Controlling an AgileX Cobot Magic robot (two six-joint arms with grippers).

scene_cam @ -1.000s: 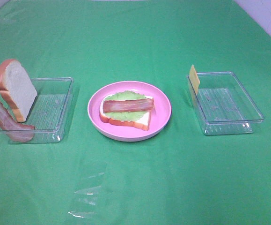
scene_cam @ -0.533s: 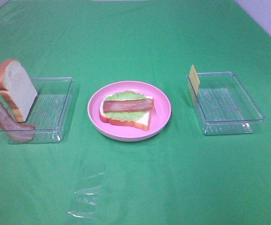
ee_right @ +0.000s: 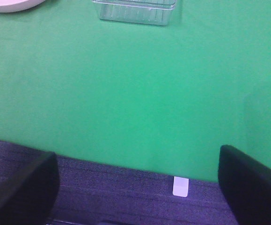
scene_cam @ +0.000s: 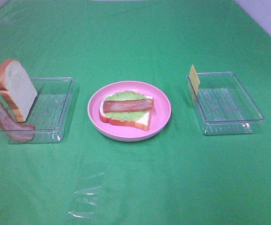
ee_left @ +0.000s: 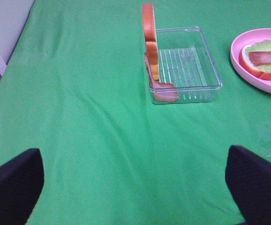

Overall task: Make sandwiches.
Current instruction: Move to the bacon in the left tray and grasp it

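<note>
Green cloth (scene_cam: 135, 42), soft and faintly creased, covers the table you work on. At its middle sits a round, glossy pink plate (scene_cam: 164, 110) with a raised rim.

On the plate lies a flat bread slice (scene_cam: 133, 123), white with an orange-brown crust. A ruffled green lettuce leaf (scene_cam: 126, 96) covers it, and a ridged reddish-brown top bacon strip (scene_cam: 127, 105) lies across the leaf.

Left of the plate stands a clear, ribbed plastic left tray (scene_cam: 55, 110). At its wall farthest from the plate, a standing bread slice (scene_cam: 16, 88) leans upright with a wavy spare bacon strip (scene_cam: 6, 123) propped beside it. Right of the plate is a matching right tray (scene_cam: 226, 105), where a thin yellow cheese square (scene_cam: 194, 78) stands on edge at the wall nearest the plate.

Your left gripper (ee_left: 135, 187) hangs over bare cloth with its jaws spread wide and empty, well apart from the plate. Your right gripper (ee_right: 135, 187) is likewise wide apart and empty, at the cloth's edge, well apart from the plate.

You have two bread slices, two bacon strips, one leaf, one cheese square, two trays and one plate.
</note>
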